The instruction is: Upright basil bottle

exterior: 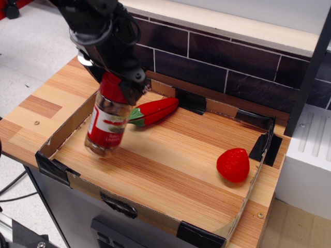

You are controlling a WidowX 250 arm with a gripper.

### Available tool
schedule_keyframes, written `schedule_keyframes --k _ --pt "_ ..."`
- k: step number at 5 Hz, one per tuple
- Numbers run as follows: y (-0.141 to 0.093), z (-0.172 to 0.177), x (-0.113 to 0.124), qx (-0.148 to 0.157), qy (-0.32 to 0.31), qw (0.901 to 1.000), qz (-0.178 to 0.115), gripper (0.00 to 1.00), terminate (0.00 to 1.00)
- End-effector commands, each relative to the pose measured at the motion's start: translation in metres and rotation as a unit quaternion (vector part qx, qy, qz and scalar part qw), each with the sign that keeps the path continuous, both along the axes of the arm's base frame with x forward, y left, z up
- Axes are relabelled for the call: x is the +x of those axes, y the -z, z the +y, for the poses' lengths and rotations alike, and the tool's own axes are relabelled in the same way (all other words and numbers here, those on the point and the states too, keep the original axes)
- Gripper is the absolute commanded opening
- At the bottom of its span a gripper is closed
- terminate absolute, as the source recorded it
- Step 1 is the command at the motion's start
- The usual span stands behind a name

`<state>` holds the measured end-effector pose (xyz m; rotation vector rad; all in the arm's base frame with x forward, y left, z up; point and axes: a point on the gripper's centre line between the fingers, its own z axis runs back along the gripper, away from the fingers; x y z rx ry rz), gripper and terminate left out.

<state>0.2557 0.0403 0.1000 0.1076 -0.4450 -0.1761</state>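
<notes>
A: Looking at the one overhead view, where is the basil bottle point(107, 126)?

B: It hangs nearly vertical, cap up, slightly tilted, over the left part of the shallow cardboard-walled tray point(57, 164). Its base is at or just above the wooden floor; I cannot tell whether it touches

A: And the gripper point(120, 85)?

B: Clamped around the red cap end, jaws closed on the bottle from above. The fingers themselves are mostly hidden by the black housing

A: So how far along is the job?

B: I judge most of it done: the bottle is held close to vertical rather than lying down. What is left is to set the base flat, let go, and see that it stands alone

A: Anything in the way?

B: The red chili pepper point(154, 110) lies just beside the bottle, behind it, its green stem end partly hidden by the bottle. The strawberry point(232, 165) sits well apart, near the right wall. The left tray wall is near the base, so a small tilt on release could tip the bottle toward it
</notes>
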Motion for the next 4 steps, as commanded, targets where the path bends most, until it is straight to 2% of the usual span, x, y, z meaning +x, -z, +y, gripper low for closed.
schedule_keyframes --k 1,2,3,4 --pt "-0.008 -0.017 -0.008 -0.019 0.042 0.9965 -0.07 0.0 0.0" --pt "-0.008 -0.024 -0.008 -0.041 0.048 0.9916 -0.113 0.0 0.0" --pt "-0.01 -0.033 -0.007 -0.051 0.049 0.9886 -0.133 0.0 0.0" --pt "-0.005 -0.04 -0.005 -0.052 0.054 0.9887 -0.13 0.0 0.0"
